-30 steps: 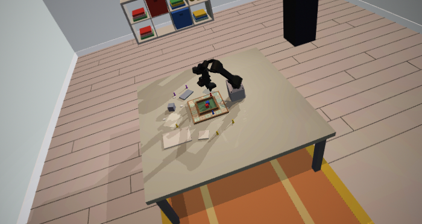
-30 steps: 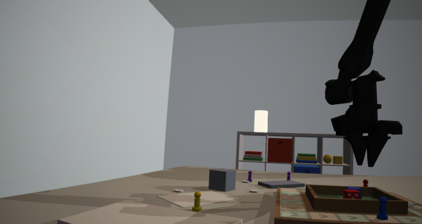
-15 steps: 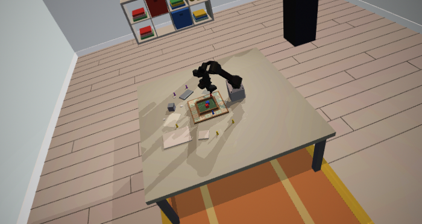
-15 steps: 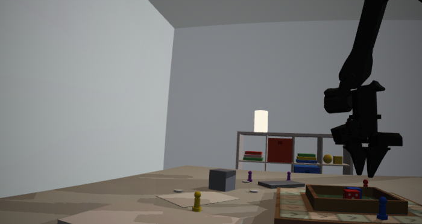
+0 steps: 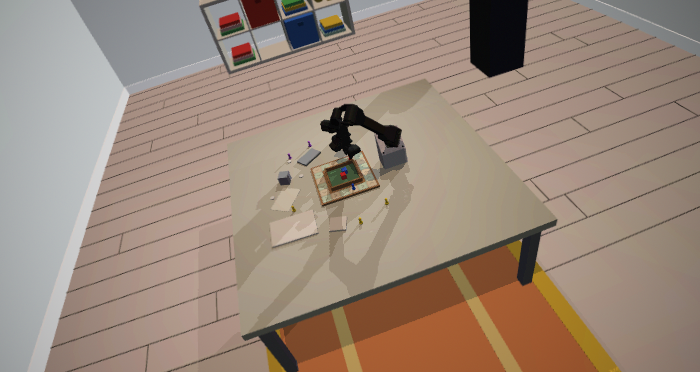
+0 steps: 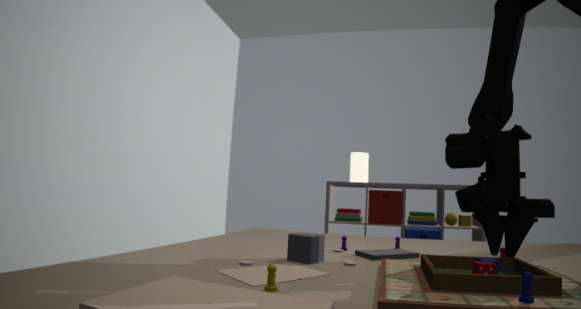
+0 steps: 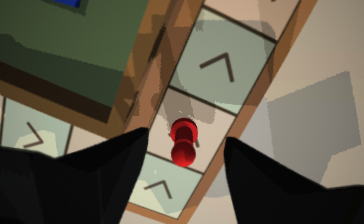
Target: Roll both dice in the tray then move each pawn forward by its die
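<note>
The red pawn [image 6: 503, 252] [image 7: 184, 142] stands on a pale square at lower centre of the wrist view, between the parted, empty jaws of the gripper [image 5: 351, 159] [image 6: 503, 256] [image 7: 186, 140]. It looks light, rigid and perhaps slick, likely to tip if nudged. I'd pinch its narrow neck squarely, below the round head, which could slip.
</note>
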### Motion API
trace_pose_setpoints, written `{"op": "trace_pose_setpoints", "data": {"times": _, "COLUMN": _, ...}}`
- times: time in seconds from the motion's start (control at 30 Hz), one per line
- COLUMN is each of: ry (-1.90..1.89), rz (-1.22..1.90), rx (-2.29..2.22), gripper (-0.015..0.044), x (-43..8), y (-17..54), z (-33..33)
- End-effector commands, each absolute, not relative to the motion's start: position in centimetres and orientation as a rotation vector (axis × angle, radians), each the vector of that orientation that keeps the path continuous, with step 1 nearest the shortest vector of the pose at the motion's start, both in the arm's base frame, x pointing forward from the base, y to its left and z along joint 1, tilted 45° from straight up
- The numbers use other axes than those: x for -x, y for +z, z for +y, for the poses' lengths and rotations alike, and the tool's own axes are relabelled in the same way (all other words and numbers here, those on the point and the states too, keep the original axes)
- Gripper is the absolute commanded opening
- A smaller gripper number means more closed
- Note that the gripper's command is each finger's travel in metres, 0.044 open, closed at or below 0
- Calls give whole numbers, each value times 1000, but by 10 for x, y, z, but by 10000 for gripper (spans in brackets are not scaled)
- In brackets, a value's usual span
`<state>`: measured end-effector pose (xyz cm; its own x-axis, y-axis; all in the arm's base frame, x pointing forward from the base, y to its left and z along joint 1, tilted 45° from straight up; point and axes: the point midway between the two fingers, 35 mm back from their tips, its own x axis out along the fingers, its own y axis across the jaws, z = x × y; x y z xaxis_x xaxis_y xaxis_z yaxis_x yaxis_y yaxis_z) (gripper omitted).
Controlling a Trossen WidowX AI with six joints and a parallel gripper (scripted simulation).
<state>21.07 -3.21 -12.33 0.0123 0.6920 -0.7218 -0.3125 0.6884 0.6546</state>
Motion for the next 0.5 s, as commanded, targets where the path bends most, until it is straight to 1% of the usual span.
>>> {"op": "trace_pose_setpoints", "data": {"times": 0.0, "ry": 810, "rz": 1347, "rx": -367, "gripper": 200, "x": -208, "y": -128, "z": -26}}
{"op": "trace_pose_setpoints", "data": {"times": 0.07, "ry": 810, "rz": 1347, "rx": -367, "gripper": 200, "x": -208, "y": -129, "z": -25}}
{"op": "trace_pose_setpoints", "data": {"times": 0.27, "ry": 810, "rz": 1347, "rx": -367, "gripper": 43, "x": -208, "y": -129, "z": -25}}
{"op": "trace_pose_setpoints", "data": {"times": 0.47, "ry": 810, "rz": 1347, "rx": -367, "gripper": 2, "x": -208, "y": -129, "z": -25}}
